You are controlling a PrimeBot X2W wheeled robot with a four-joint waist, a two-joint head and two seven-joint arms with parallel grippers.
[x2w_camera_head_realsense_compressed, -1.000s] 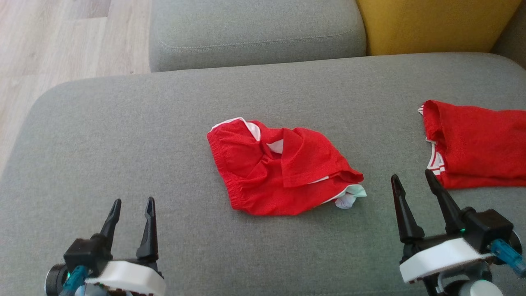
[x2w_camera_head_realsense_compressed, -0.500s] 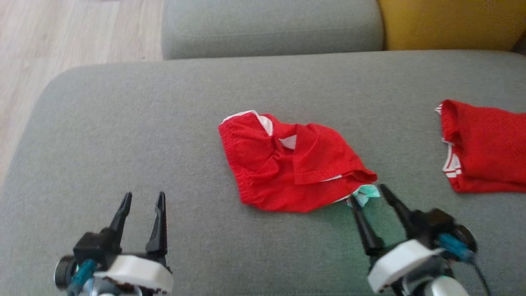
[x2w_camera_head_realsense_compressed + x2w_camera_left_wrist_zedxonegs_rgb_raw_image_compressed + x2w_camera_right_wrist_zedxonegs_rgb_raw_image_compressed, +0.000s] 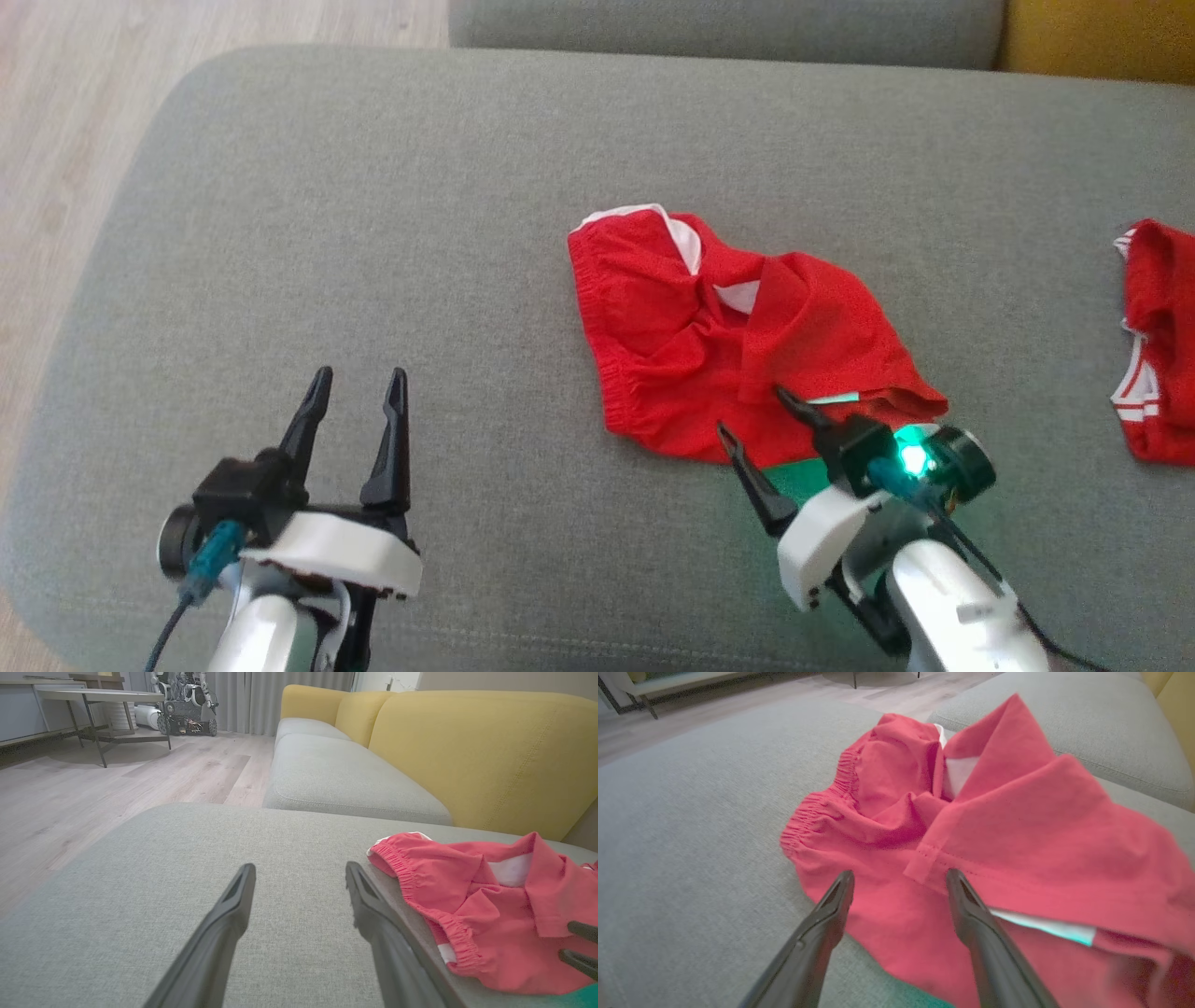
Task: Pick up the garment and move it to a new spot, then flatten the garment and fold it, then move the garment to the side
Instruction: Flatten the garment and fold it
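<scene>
Head view: red garment (image 3: 747, 345) lies crumpled mid sofa cushion (image 3: 373, 233). Right gripper (image 3: 749, 410) at garment's near edge, jaws spread, tips over cloth. Left gripper (image 3: 360, 373) well left of garment, jaws spread.
Left wrist view: garment right of the spread jaws.
Right wrist view: jaws spread either side of garment's hem corner, pinching nothing.

**Mostly matt cloth, plastic on the grippers**

Garment (image 3: 738, 345): thin red cloth, matt, fine weave, creased. Stitched hem just ahead of the right jaws, gathered elastic band to their left, smooth white lining patches further ahead.
Cushion (image 3: 373, 233) under both jaws: grey woven upholstery, coarse, matt.
Fingers (image 3: 822, 924): dark plastic, matt, smooth.
Left gripper (image 3: 360, 373) and right gripper (image 3: 749, 411): white plastic shells, slight sheen.
Backrest (image 3: 467, 751) beyond the left jaws: yellow cloth, fine grain, stitched seam.
Floor (image 3: 93, 788) far ahead of them: pale wood-look planks, satin.
Second garment (image 3: 1158, 345) right of the right jaws: red cloth, white stripes.
</scene>
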